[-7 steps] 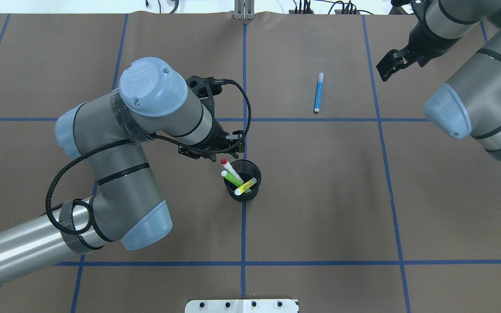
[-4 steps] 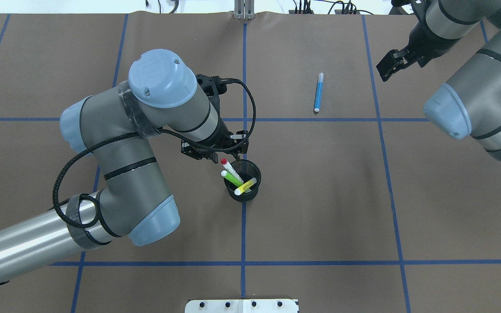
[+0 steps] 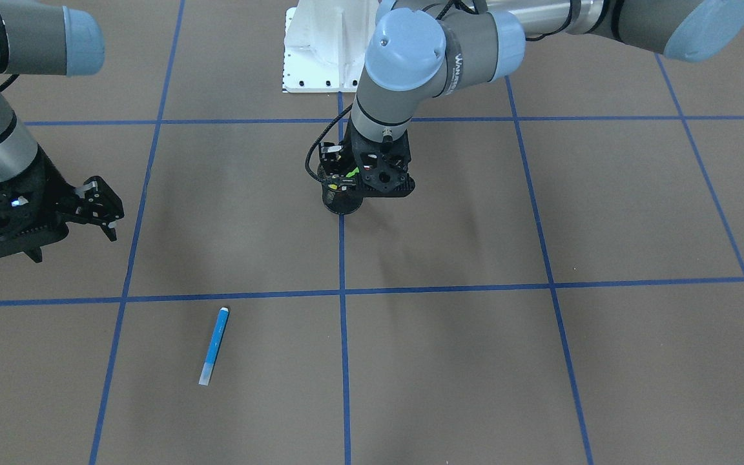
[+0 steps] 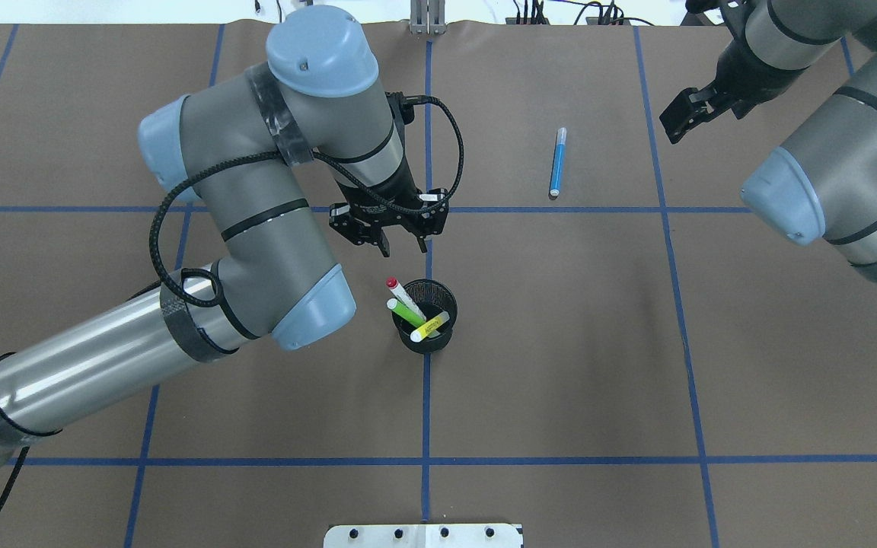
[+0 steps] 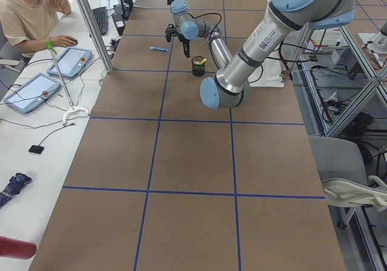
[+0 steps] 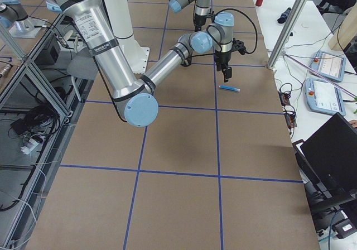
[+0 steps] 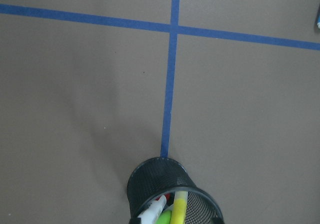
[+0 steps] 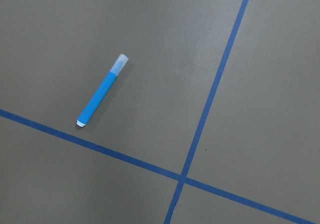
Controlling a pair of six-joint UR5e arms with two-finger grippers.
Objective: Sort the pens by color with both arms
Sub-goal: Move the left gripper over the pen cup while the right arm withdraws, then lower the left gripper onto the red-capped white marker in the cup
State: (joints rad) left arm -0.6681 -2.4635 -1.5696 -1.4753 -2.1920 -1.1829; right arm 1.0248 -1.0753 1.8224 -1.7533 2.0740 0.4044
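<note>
Front view: left gripper point(image 3: 360, 184) hangs right by the mesh cup point(image 3: 341, 203), overlapping it from this angle, so can't read the jaws here. Right gripper point(image 3: 97, 208) is off to the side, fingers spread, nothing in them. Blue pen point(image 3: 214, 346) lies flat on the table point(image 3: 475, 361), well apart from the cup.

Overhead: way clearer. Left gripper point(image 4: 403, 245) has its jaws spread w/ nothing between them, on the cup's point(image 4: 442, 295) far side from the robot. Red-cap pen point(image 4: 400, 290), green pen point(image 4: 406, 310) & yellow pen point(image 4: 431, 326) sit in the cup. Red-cap + green lean toward the robot's left, yellow slants on the other diagonal. The red cap is the end nearest the jaws, so imo that's the pick: back toward the robot & down, jaws across the slanted barrel. Blue pen point(image 4: 557, 162) runs approx lengthwise away from the robot, and the right gripper point(image 4: 680, 116) is much nearer it than the left.

Side views: too small, can't tell jaws.

L wrist cam: cup point(image 7: 150, 184) at the bottom edge, pens poking up, fingertips just in shot at the bottom.

R wrist cam: blue pen point(image 8: 100, 91) alone, slanted, no fingers.
</note>
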